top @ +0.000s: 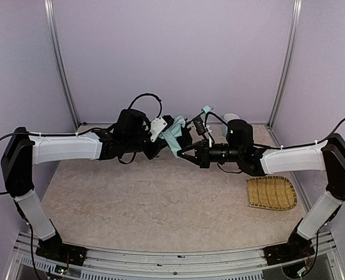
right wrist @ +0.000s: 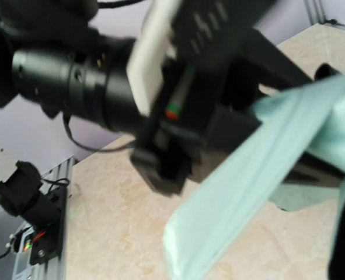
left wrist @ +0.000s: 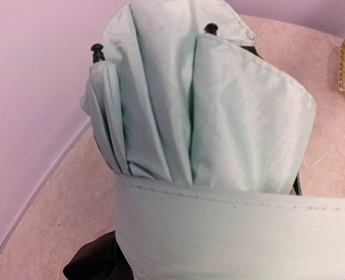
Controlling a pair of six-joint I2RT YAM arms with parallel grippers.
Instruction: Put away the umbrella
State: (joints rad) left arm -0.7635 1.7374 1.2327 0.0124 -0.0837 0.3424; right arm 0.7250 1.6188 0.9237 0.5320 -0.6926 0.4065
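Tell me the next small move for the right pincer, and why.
Probably draw the strap snug with the right pincer. The left pincer holds the folded umbrella aloft, the strap circles its folds, and the right pincer is shut beside it, though whether it grips the strap is unclear.

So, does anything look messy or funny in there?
A little. The pale mint-blue folding umbrella is bundled unevenly: its pleats bunch lopsidedly above the fabric band around it, and a bit of black lining pokes out below the band. Nothing looks spilled or broken.
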